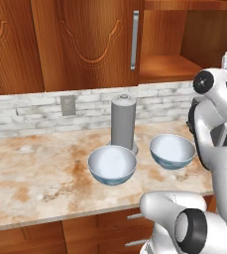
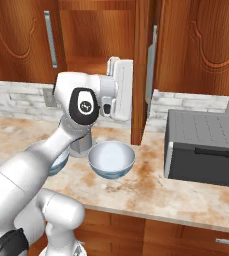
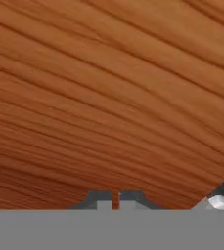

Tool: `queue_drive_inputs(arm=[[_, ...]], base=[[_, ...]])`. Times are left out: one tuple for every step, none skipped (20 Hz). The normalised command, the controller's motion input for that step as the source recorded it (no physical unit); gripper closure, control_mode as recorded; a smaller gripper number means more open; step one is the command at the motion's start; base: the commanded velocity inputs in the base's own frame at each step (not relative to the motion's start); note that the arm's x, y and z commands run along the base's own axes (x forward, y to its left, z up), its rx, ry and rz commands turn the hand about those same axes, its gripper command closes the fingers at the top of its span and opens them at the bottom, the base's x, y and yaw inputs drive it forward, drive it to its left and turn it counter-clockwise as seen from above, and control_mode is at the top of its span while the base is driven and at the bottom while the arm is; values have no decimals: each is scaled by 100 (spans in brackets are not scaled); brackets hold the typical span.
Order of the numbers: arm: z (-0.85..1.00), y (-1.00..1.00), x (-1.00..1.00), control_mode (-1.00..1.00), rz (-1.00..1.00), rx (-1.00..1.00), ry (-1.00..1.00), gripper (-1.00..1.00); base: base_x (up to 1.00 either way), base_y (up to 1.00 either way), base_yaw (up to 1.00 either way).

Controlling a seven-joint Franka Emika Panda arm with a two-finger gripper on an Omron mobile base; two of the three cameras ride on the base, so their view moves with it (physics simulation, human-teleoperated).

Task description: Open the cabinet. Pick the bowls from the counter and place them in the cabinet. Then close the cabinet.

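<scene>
We saw the cabinet (image 1: 85,44) with its right door swung open, and two bowls (image 1: 112,164) on the table (image 1: 30,173) at six o'clock below it. Our fingers (image 3: 115,199), slightly apart against bare wood, risked scraping the door when retreating.

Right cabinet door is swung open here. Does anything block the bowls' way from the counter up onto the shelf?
Nothing visible does. Both bowls sit on the counter; the open cabinet shelf above is bare. The grey cylinder stands behind them, under the closed left door, off that path.
</scene>
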Motion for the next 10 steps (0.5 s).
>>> queue_drive_inputs(arm=[[-7,-100,91,-100,4,13,-19,100],[-5,-100,89,-100,4,13,-18,100],[-3,-100,88,-100,3,12,-14,100],[0,-100,81,-100,1,10,-15,100],[-5,-100,76,-100,1,9,-13,100],[-4,-100,69,-100,0,8,-10,100],[-2,-88,51,-100,0,7,-6,100],[0,-58,19,-100,0,6,-1,100],[0,-4,0,-100,0,3,0,100],[0,8,-11,-100,0,0,0,100]], base=[[0,0,0],[0,0,0],[0,0,0],[0,0,0],[0,0,0],[0,0,0],[0,0,0],[0,0,0],[0,0,0],[0,0,0]])
